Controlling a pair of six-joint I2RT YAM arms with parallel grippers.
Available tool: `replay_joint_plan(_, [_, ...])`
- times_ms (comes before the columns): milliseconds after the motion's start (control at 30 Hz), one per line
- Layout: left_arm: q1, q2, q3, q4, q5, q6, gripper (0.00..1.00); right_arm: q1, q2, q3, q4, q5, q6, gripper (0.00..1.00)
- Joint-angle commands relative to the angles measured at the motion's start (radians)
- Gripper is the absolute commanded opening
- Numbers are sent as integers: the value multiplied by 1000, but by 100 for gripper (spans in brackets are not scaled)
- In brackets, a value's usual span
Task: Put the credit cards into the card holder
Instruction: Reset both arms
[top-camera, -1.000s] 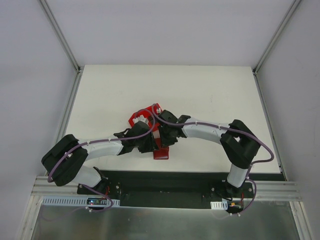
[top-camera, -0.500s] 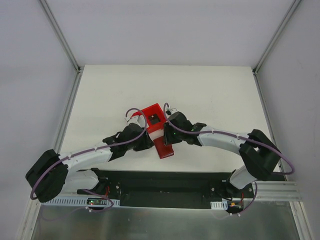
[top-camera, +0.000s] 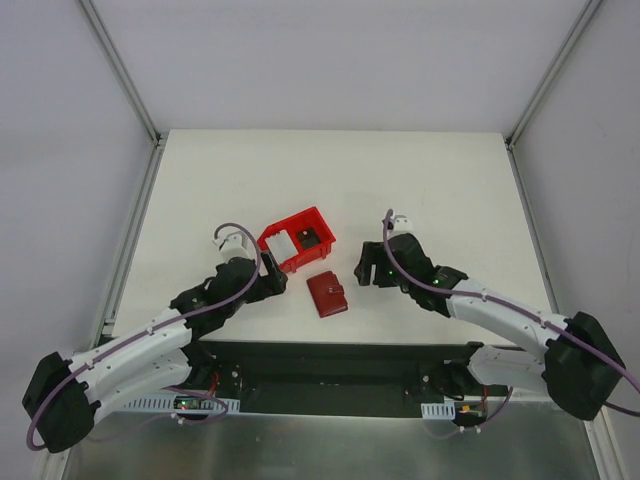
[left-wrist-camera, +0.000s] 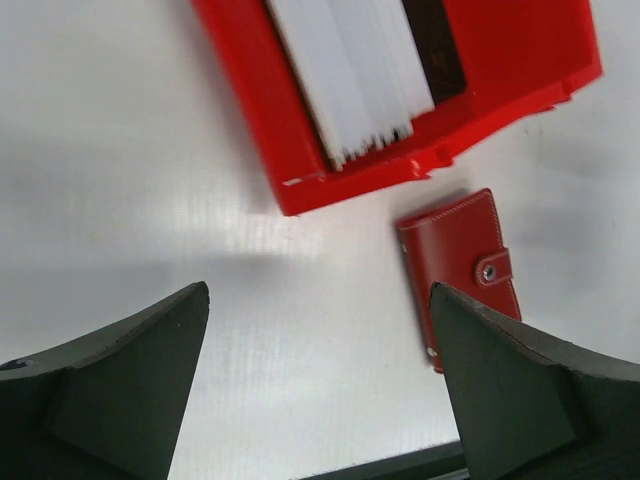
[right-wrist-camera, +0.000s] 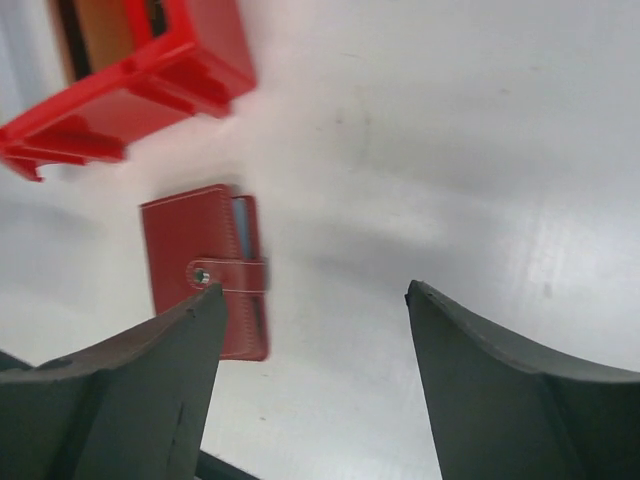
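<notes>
The card holder (top-camera: 327, 294) is a small dark-red wallet lying shut on the table, its snap tab fastened. It also shows in the left wrist view (left-wrist-camera: 460, 260) and the right wrist view (right-wrist-camera: 195, 260), where a pale blue edge peeks from its side. White credit cards (left-wrist-camera: 345, 75) stand stacked on edge inside the red bin (top-camera: 318, 218). My left gripper (top-camera: 278, 283) is open to the holder's left, nothing between its fingers (left-wrist-camera: 318, 291). My right gripper (top-camera: 362, 268) is open to the holder's right, also holding nothing (right-wrist-camera: 316, 288).
The bright red open-fronted bin (left-wrist-camera: 300, 150) lies just beyond the holder and also holds a small black block (top-camera: 310, 238). The table's dark front edge (top-camera: 330, 350) runs close in front of the holder. Metal frame rails border the table left and right.
Both arms have drawn back and apart from the bin and holder, and both grippers have opened. The bin has stayed in place. The holder now lies uncovered on the table.
</notes>
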Motion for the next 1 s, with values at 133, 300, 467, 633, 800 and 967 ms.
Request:
replay_joint_plan(133, [233, -136, -26, -165, -64, 64, 99, -128, -279, -96, -140, 224, -49, 94])
replay_joint_plan(300, [443, -147, -15, -168, 56, 114, 99, -306, -346, -85, -236, 243, -98, 96])
replay_joint_plan(467, [454, -99, 52, -218, 58, 108, 99, -594, -294, -21, -389, 272, -107, 96])
replay_joint_plan(633, [454, -47, 92, -260, 36, 81, 99, -696, -285, -65, -310, 359, -215, 96])
replay_joint_plan(800, [454, -24, 122, -260, 25, 102, 99, -698, -323, -168, -161, 378, -302, 96])
replay_joint_plan(967, [453, -32, 131, -258, 13, 127, 99, -698, -293, -285, 70, 445, -365, 96])
